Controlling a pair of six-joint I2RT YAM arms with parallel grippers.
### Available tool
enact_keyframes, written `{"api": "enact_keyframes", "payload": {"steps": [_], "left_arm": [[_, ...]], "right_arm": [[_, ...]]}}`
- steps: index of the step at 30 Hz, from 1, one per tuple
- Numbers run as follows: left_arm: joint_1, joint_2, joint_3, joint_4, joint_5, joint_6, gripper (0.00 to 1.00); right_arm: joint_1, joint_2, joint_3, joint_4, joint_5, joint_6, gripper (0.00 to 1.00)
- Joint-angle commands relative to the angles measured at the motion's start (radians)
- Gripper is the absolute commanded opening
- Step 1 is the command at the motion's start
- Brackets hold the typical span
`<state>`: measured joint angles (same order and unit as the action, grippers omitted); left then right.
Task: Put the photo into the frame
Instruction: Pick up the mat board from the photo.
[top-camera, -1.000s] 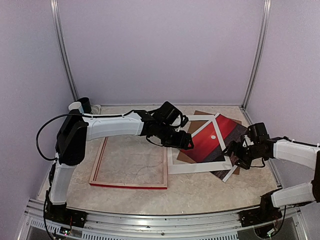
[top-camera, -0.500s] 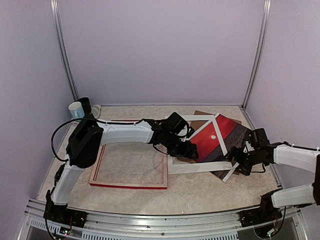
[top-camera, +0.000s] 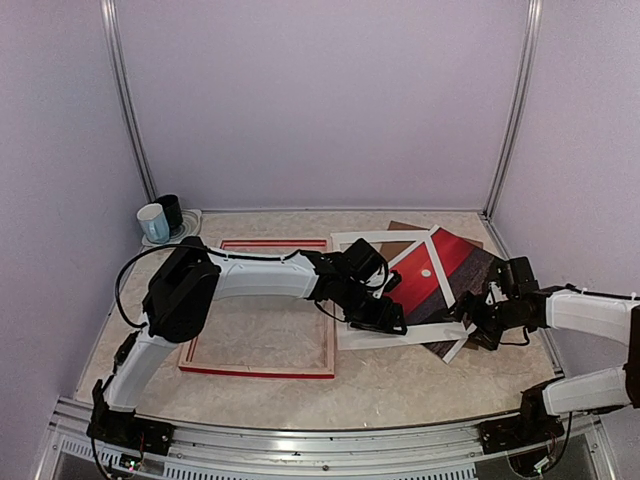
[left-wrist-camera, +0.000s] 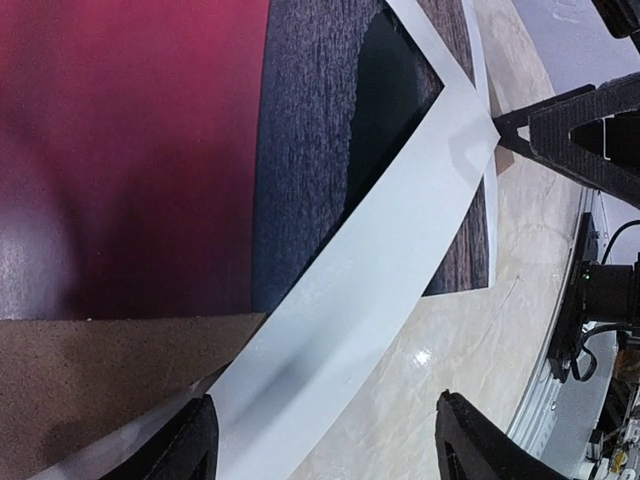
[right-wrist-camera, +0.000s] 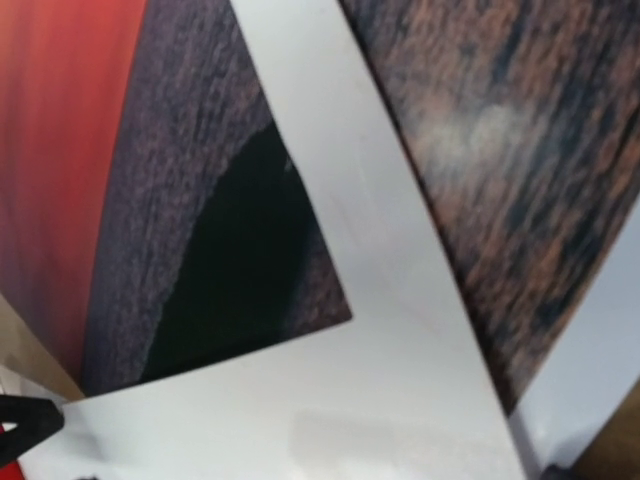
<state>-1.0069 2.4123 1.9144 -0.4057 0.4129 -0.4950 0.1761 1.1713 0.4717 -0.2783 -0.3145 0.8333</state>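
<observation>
The large rectangular frame (top-camera: 255, 371), red-faced with pale wood sides, lies flat left of centre. Only the marbled tabletop (top-camera: 400, 385) shows inside it. The glossy photo of a red sunset sky (top-camera: 412, 288) lies outside the frame, just to its right, under a tilted white card mat (top-camera: 430, 334). A rough brown backing board (left-wrist-camera: 90, 385) shows at the photo's edge.

Only the left wrist view makes clear that the left gripper (top-camera: 392, 322) is spread wide over the mat's near strip, gripping nothing. The right gripper (top-camera: 472, 322) is likewise released at the mat's corner, over the dark part of the photo.
</observation>
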Motion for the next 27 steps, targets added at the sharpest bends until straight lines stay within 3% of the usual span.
{"api": "enact_keyframes", "payload": {"steps": [1,27], "left_arm": [[-0.016,0.04,0.032,0.011,0.043,-0.005,0.73],[-0.061,0.072,0.028,0.05,0.114,-0.017,0.73]], "right_arm": [[-0.01,0.006,-0.025,0.008,-0.006,0.015,0.95],[-0.01,-0.2,-0.076,-0.171,0.196,0.093,0.98]]}}
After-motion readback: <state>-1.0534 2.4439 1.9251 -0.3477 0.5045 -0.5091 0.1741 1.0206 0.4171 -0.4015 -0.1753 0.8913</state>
